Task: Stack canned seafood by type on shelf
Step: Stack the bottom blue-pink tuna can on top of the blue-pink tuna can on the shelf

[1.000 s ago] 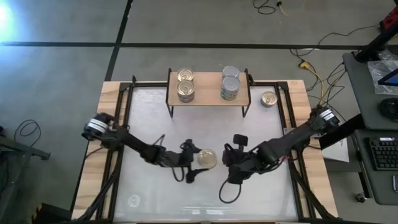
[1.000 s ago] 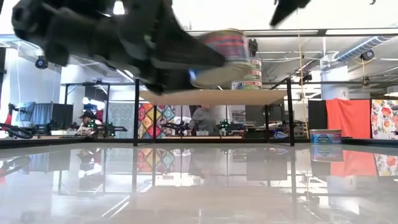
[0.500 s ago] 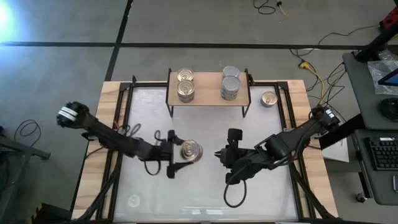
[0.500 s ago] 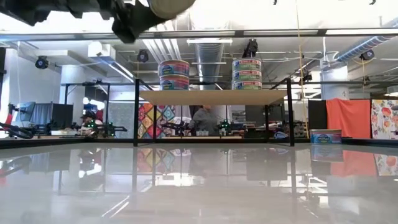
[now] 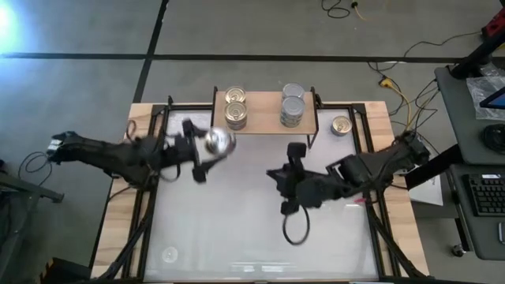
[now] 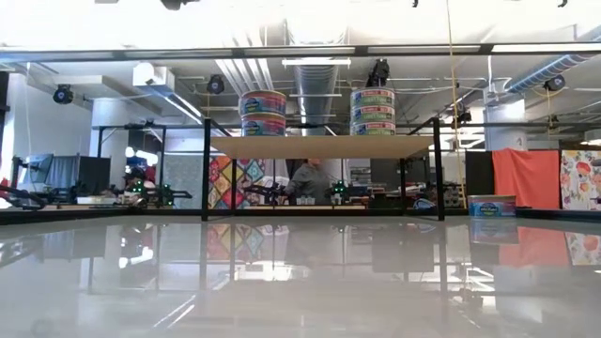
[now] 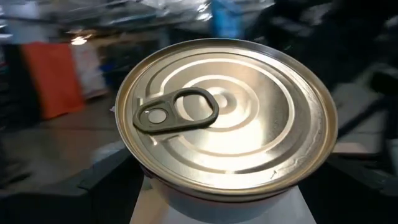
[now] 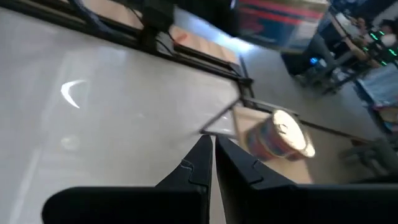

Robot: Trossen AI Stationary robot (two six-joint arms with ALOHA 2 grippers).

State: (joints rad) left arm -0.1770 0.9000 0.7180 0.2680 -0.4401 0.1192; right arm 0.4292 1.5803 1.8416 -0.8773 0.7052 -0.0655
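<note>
So we're holding a pull-ring tin [image 5: 218, 141] in the left gripper [image 5: 207, 147], jaws spread wide around its sides with the lid facing the wrist camera, and it's hanging in the air just off the shelf's [image 5: 264, 125] left end. Makes sense to us, since the gold stack [image 5: 235, 109] is sitting on that side, two high, and the silver stack [image 5: 292, 106] is taking the other side, three high. Carrying it flat probably means it can go straight down on the gold pile. One more tin [image 5: 341, 125] is waiting on the table beside the shelf's right end. The right gripper [image 5: 275, 175] is rising above mid-table, fingers pinched together, holding nothing.
</note>
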